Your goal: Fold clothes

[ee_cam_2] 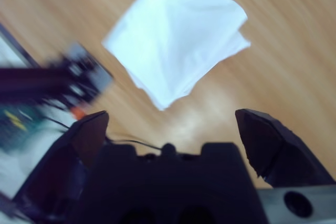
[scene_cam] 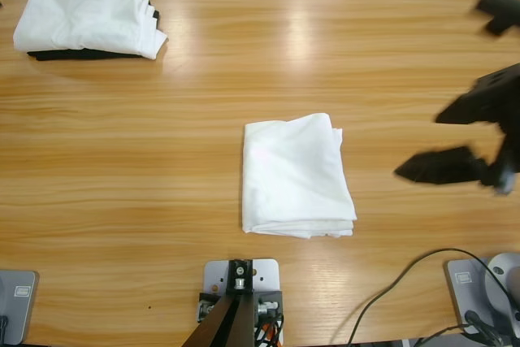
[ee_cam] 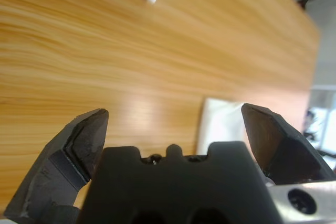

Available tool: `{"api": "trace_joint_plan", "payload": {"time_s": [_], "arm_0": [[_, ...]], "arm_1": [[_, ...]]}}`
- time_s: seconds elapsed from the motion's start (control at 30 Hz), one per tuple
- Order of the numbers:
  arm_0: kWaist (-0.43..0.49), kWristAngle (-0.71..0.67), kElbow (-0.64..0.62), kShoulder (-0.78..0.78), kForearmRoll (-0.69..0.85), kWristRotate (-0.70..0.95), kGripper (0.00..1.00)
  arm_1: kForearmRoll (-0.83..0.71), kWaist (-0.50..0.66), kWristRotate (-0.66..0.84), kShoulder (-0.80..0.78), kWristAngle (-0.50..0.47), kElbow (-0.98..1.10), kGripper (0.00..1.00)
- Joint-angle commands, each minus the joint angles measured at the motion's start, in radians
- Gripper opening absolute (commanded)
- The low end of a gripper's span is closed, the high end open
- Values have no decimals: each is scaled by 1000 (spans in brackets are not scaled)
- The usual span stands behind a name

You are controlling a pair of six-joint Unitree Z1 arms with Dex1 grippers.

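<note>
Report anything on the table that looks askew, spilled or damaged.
Nothing spilled or damaged. The folded white T-shirt lies slightly askew mid-table, layered edges uneven at its near right corner. At the far left corner, another white folded garment sits on a black one, neatly enough.

Folded T-shirt (scene_cam: 296,176) mid-table, garment stack (scene_cam: 85,20) far corner; bare wood (scene_cam: 162,136) btwn.

Folded T-shirt (scene_cam: 296,176) lies mid-bench (scene_cam: 162,168). Stack of folded garments (scene_cam: 88,20) at far left corner, well apart. My right end effector (scene_cam: 463,140) hangs right of T-shirt, apart.
</note>
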Motion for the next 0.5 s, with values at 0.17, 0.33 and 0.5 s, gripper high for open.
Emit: {"api": "trace_joint_plan", "payload": {"time_s": [0.17, 0.33, 0.5], "arm_0": [[-80, -12, 109, -37, 18, 148, 991], [-91, -11, 171, -58, 13, 148, 991], [-93, -11, 225, -58, -12, 152, 991]], "arm_1": [[-292, 90, -690, 272, -25, 88, 775], [-368, 93, -695, 380, -34, 88, 791], [-378, 93, -672, 461, 2, 88, 795]]}}
